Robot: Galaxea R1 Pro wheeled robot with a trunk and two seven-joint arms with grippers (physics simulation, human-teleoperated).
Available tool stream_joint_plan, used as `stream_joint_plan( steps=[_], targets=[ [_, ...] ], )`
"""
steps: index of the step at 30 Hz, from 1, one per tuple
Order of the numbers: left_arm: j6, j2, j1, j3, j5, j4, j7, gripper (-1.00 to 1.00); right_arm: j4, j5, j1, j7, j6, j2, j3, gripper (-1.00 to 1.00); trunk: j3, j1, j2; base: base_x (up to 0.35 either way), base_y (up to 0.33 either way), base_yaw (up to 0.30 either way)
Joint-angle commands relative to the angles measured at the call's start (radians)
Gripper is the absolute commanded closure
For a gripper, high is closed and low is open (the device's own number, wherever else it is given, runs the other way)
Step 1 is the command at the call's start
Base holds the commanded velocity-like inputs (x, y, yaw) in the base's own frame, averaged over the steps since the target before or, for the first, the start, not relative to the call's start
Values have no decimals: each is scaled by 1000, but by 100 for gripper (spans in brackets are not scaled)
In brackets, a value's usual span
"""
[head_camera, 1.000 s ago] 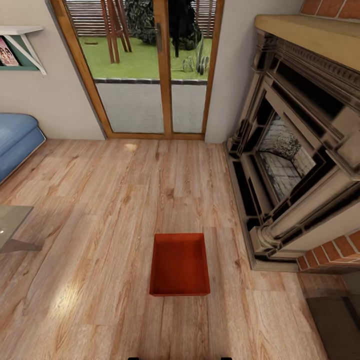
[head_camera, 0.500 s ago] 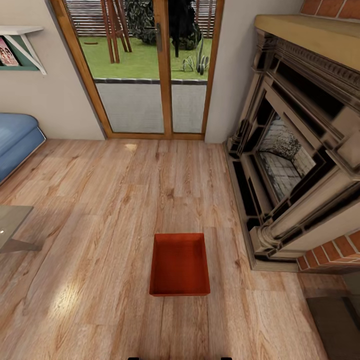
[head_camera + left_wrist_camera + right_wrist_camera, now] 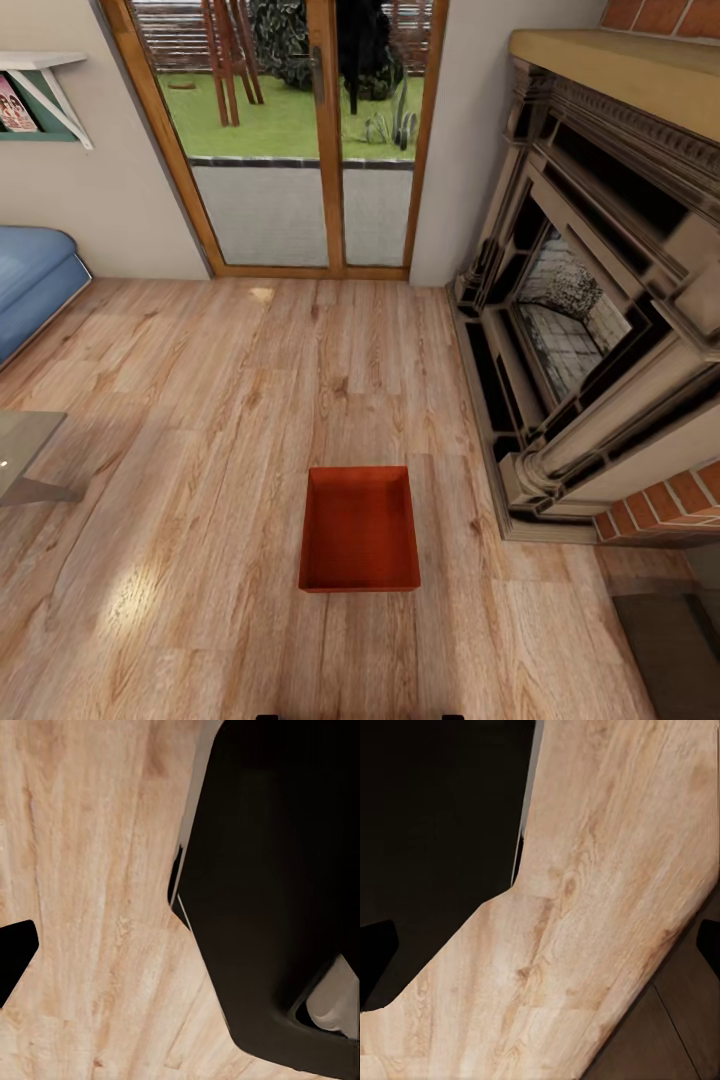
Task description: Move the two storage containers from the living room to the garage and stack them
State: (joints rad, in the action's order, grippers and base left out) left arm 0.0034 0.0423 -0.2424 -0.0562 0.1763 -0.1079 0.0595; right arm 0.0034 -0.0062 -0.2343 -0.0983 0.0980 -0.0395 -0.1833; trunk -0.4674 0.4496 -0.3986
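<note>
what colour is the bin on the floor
Orange-red storage container, seen best in the head view.

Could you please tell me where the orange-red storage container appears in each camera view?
Head view: storage container, lower centre on the plank floor, left of the fireplace.
Left wrist view: plank floor beside dark robot body.
Right wrist view: likewise.
Shared landmark: the plank floor.

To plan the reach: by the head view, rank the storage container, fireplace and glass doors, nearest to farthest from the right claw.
1. Storage container, straight ahead on the wood floor.
2. Fireplace, along the right side.
3. Glass doors, in the far wall.
</note>
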Motion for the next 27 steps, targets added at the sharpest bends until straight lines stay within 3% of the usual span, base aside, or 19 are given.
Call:
stream_joint_plan(
  steps=[1, 6, 8, 12, 17, 18, 21, 27],
  targets=[
    [4, 3, 0, -5, 4, -31, 3, -100, -19, -2, 0, -5, 2, -1, -6, -100, -1, 0, -1, 0, 0, 0],
    [17, 22, 0, -6, 4, -143, 7, -100, -160, -8, -1, -9, -11, -11, -1, -100, -1, 0, -1, 0, 0, 0],
    [45, 37, 0, -7, 4, -228, 9, -100, -264, -13, 2, -19, -85, -44, 16, -100, -1, 0, -1, 0, 0, 0],
    [105, 48, 0, -8, 4, -329, 10, -100, -323, -23, -14, -25, -193, -88, 64, -100, -1, 0, -1, 0, 0, 0],
    [221, 49, -2, -8, 3, -509, 12, -100, -377, -32, -142, -30, -270, -123, 138, -100, -1, 0, -1, 0, 0, 0],
    [258, 47, -4, -8, 3, -573, 15, -100, -385, -32, -194, -34, -280, -126, 148, -100, -1, 0, -1, 0, 0, 0],
    [345, 42, -17, -8, 4, -658, 41, -100, -397, -31, -269, -41, -294, -127, 156, -100, -1, 0, -1, 0, 0, 0],
    [449, 12, -65, -7, 8, -713, 91, -100, -414, -37, -399, -44, -299, -110, 160, -100, -1, 0, -1, 0, 0, 0]
  ],
)
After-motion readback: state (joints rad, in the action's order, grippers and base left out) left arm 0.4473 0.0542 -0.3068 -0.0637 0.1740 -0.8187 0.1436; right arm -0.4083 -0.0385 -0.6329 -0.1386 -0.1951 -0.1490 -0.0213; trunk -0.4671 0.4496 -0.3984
